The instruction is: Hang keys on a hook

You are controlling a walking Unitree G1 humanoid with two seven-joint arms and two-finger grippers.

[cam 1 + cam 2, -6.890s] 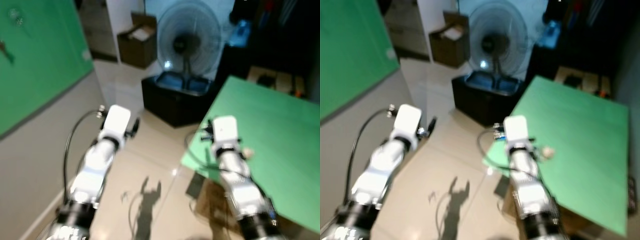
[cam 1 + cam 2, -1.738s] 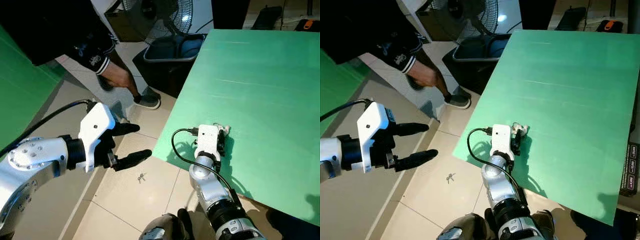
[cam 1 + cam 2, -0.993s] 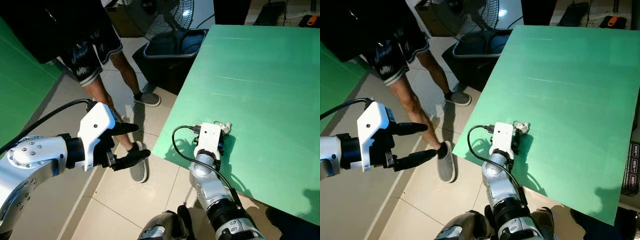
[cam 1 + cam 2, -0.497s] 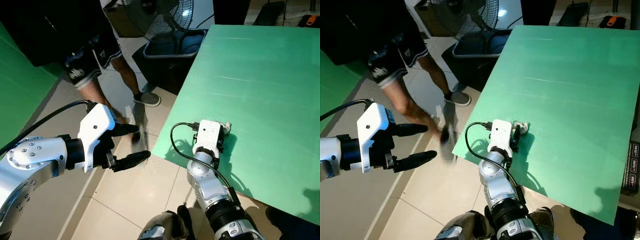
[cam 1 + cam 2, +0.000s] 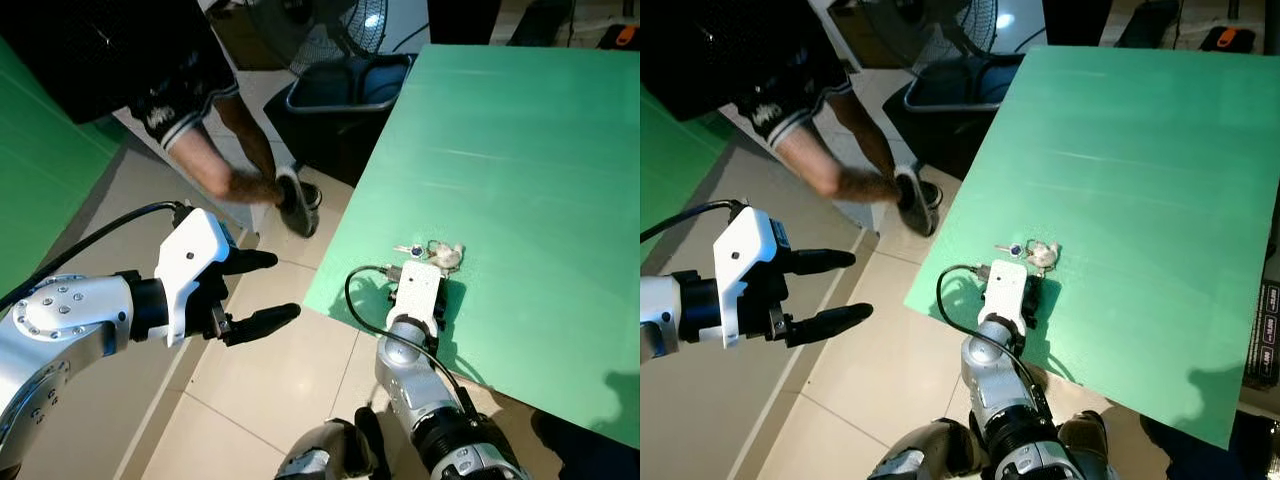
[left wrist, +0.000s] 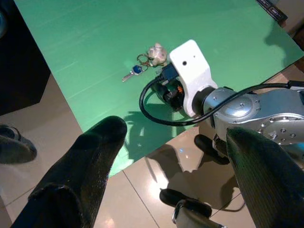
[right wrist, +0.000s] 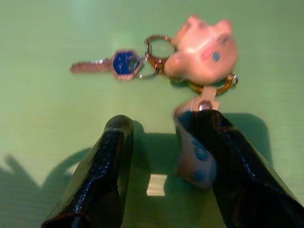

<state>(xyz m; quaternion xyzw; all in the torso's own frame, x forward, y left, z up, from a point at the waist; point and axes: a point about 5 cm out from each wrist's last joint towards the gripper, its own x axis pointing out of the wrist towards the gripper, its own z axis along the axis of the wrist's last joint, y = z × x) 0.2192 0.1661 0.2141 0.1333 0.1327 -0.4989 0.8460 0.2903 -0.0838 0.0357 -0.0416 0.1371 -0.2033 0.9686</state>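
One bunch of keys [image 7: 156, 59] lies flat on the green counter [image 5: 540, 160], near its front-left corner. It is made up of one key with a blue head [image 7: 124, 62], a brass ring, and one pink pig-shaped charm [image 7: 205, 48]; a second small tag hangs off the charm toward the gripper. In the head views the key's long axis runs roughly from 9 to 3 o'clock: the blade tip points to 9 o'clock, toward the counter's left edge, and the blue head joins the ring and pig at the 3 o'clock end.

Two grippers are in view. The right gripper [image 5: 1028, 296] rests low over the counter just at 6 o'clock of the keys, its jaws parted and empty, one finger [image 7: 107, 166] beneath the key head and the other close under the pig charm and its tag, which may be touching it. The left gripper [image 5: 252, 290] hovers over the tiled floor [image 5: 270, 400], well off the counter at about 8 o'clock from the keys, jaws spread wide and holding nothing.

One person [image 5: 190, 90] in dark shorts stands at 10 o'clock, with one shoe [image 5: 298, 200] raised and blurred, beside a black bin [image 5: 345, 95] and one fan [image 5: 330, 30].
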